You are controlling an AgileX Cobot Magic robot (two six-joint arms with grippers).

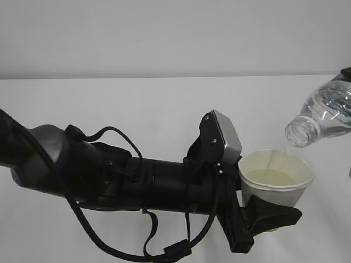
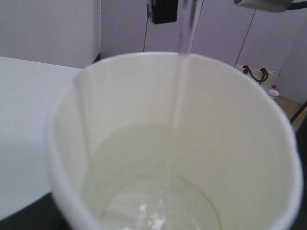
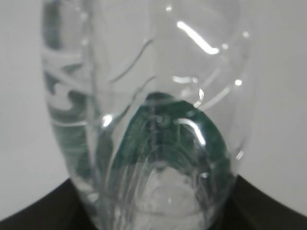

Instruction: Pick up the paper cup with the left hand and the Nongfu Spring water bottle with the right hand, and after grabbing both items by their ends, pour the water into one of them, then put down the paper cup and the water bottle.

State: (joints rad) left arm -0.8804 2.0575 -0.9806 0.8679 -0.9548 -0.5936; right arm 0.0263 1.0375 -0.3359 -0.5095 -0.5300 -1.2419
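Left hand (image 1: 262, 216) grasps the paper cup (image 1: 276, 183) by its lower part, upright above the white table (image 1: 137, 104), partly filled. A thin water stream (image 1: 286, 149) drops from the uncapped Nongfu Spring water bottle (image 1: 323, 112), tilted mouth-down above the cup's rim. Right hand (image 3: 38, 211) clamps the bottle's base end.

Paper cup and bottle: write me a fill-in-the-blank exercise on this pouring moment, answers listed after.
1. The left claw holds the paper cup near its ____.
2. A thin stream of ____ falls from the Nongfu Spring water bottle into the cup.
3. The bottle's mouth is tilted ____ toward the cup.
4. The bottle's mouth has no ____ on it.

Missing words: base; water; downward; cap
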